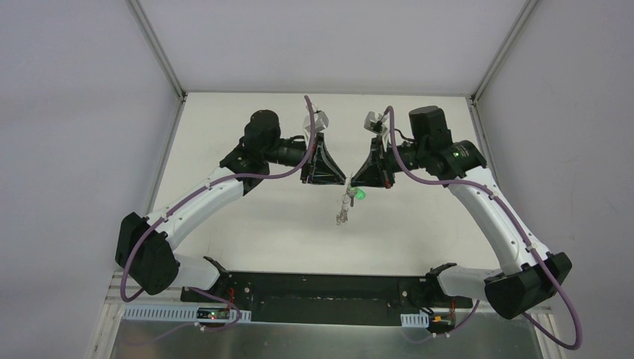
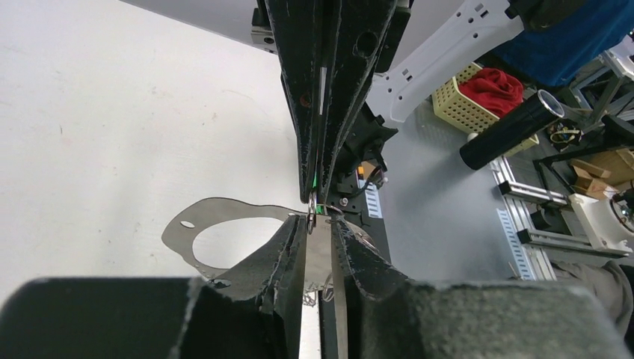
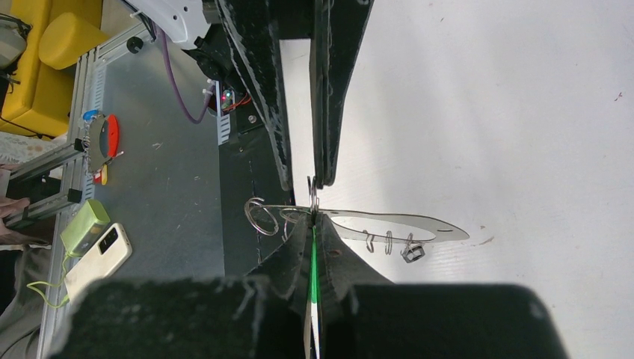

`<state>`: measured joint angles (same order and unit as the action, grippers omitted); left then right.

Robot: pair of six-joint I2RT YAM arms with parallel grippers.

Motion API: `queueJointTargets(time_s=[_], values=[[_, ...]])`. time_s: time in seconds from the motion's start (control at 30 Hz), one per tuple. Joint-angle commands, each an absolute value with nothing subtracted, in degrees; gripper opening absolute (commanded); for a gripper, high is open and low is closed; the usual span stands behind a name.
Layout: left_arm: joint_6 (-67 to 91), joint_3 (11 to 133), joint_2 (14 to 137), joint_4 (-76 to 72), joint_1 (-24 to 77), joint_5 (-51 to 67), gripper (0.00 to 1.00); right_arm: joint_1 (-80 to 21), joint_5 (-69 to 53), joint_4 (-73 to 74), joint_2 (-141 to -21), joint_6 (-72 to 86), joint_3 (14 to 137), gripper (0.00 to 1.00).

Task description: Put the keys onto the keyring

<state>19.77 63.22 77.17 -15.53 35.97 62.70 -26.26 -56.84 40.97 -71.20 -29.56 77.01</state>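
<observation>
Left gripper (image 2: pixel 318 228): jaws slightly open around one edge of the keyring (image 2: pixel 178 241), not gripping it, in the air above the bench (image 1: pixel 254 224).
Right gripper (image 3: pixel 314 224): jaws closed on the key (image 1: pixel 360 194) — a thin green strip of its head shows between them.
Key: just beside the keyring, at the edge between the left jaws, where the two grippers meet tip to tip. I cannot tell if its hole is on the wire.
Keyring: between the two grippers, its loose part with the small silver pieces (image 3: pixel 389 243) hanging below that edge.
Step in hand: in my judgement, threading the key onto the keyring.
How to do it well: hold the keyring rigid and move only the key. Bring the hole of the key exactly to the open end of the keyring, then slide it along the wire in small moves — without twisting, because the grip on the key is thin and the key may turn or slip out.
Risk: if the key is released before it sits fully on the keyring, it would fall to the bench.
</observation>
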Motion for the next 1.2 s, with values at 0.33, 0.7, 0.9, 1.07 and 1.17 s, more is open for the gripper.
queueJointTargets(time_s=[0.33, 0.7, 0.9, 1.07, 1.17], values=[[14.2, 70.7, 76.2, -7.6, 34.8, 64.1, 0.35, -25.7, -61.7, 37.3, -70.4, -27.8, 74.5, 0.0], [3.2, 74.7, 77.0, 6.9, 36.8, 61.0, 0.43, -25.8, -63.9, 35.8, -71.4, -26.3, 74.4, 0.0], [2.8, 75.4, 78.1, 7.8, 37.9, 60.0, 0.4, -25.9, -63.8, 35.5, -71.5, -26.0, 74.0, 0.0], [3.0, 76.7, 79.2, 8.3, 38.6, 59.8, 0.36, -25.9, -63.7, 35.4, -71.5, -26.0, 73.8, 0.0], [3.3, 77.2, 79.8, 8.2, 38.7, 59.5, 0.33, -26.0, -63.7, 35.4, -71.6, -26.0, 73.7, 0.0]])
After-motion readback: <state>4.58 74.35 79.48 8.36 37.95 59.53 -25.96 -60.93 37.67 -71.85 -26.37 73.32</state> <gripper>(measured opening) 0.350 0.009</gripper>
